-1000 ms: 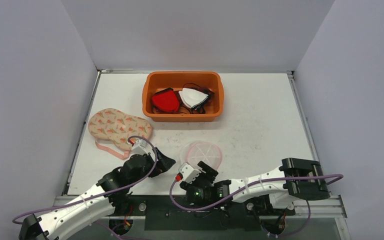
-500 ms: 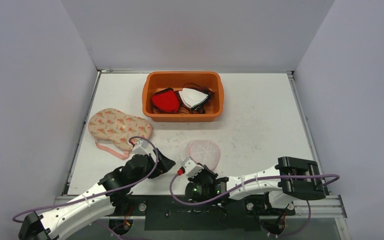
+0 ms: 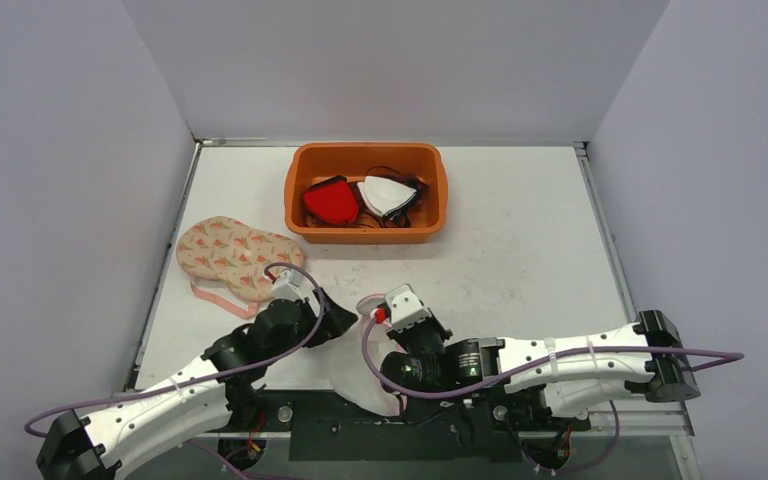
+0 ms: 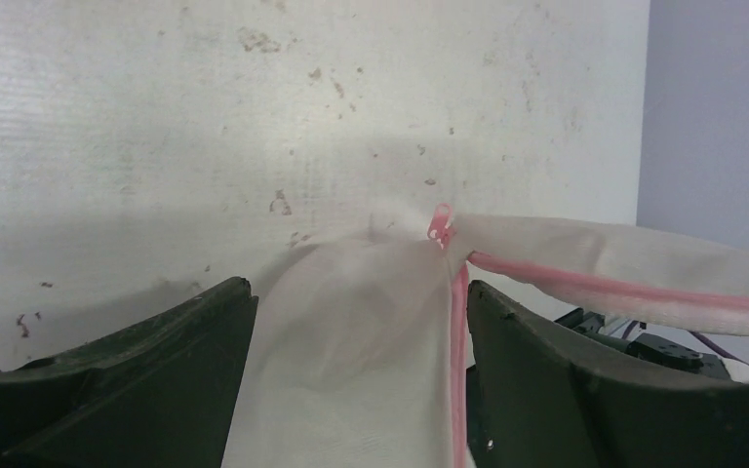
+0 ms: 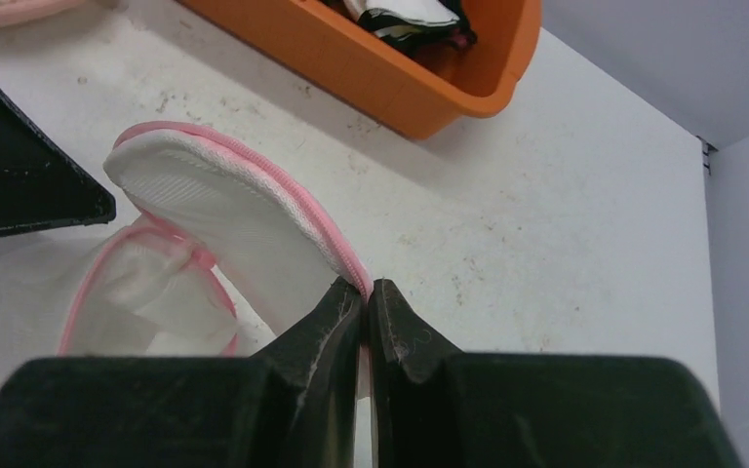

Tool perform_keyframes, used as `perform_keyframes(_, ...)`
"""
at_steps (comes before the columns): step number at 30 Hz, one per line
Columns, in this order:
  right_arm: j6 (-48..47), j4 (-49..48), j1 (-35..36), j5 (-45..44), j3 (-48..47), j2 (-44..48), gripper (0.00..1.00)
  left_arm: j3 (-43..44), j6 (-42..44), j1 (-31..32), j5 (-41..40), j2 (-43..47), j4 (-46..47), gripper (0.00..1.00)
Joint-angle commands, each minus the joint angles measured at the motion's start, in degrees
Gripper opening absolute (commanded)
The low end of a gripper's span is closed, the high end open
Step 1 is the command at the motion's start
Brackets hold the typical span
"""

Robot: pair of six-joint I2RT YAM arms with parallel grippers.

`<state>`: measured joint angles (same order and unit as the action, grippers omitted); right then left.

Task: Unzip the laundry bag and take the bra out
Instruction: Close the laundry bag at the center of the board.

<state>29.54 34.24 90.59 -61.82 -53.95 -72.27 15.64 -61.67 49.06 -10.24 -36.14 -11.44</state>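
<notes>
At the far left of the white table [image 3: 520,250] a cream padded bra printed with small orange motifs [image 3: 238,255] lies flat outside the bag, its pink strap [image 3: 215,298] curling toward my bases. Just to the right of it my left pincer [image 4: 359,292] is spread wide, one finger on either side of the white mesh laundry bag with pink zipper trim [image 3: 355,365], and neither finger visibly presses the mesh. The bag's small pink zipper pull [image 4: 441,216] sits ahead of my fingers, where the zipper line bends. The bag is lifted and stretched between my two arms, near the table's front edge. I cannot tell whether anything is inside it. My right pincer [image 5: 366,288] is pressed together, pinching the pink-trimmed rim of the bag. Farther back, around the middle of the table, is an orange rectangular plastic tub [image 3: 300,205] with red [image 3: 330,203] and white [image 3: 385,192] garments in it.
</notes>
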Motion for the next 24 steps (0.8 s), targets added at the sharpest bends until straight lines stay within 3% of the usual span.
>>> perform_keyframes(1, 1.7, 8.8, 0.4, -6.1, -4.8, 2.2, 0.05, 3.9, 2.2, 0.1, 0.3, -1.6, 6.9, 0.78)
perform_keyframes(7, -1.8, 2.5, 0.5, -1.1, -2.0, 1.7, 0.05, 4.8, 1.9, 0.0, 0.3, -1.8, 5.0, 0.77)
perform_keyframes(15, 4.5, 6.5, -0.1, -3.2, -5.3, -6.3, 0.05, 9.0, 7.2, 2.3, 0.8, 2.5, -4.5, 0.77)
perform_keyframes(20, 3.8, 10.5, -0.1, -5.3, -9.2, -7.7, 0.05, 14.2, 11.7, 8.7, -4.9, -3.4, -6.5, 0.77)
perform_keyframes(24, 1.6, 10.9, 0.1, -4.9, -10.8, -6.0, 0.05, 19.7, 14.5, 12.3, -9.4, -13.2, -9.1, 0.78)
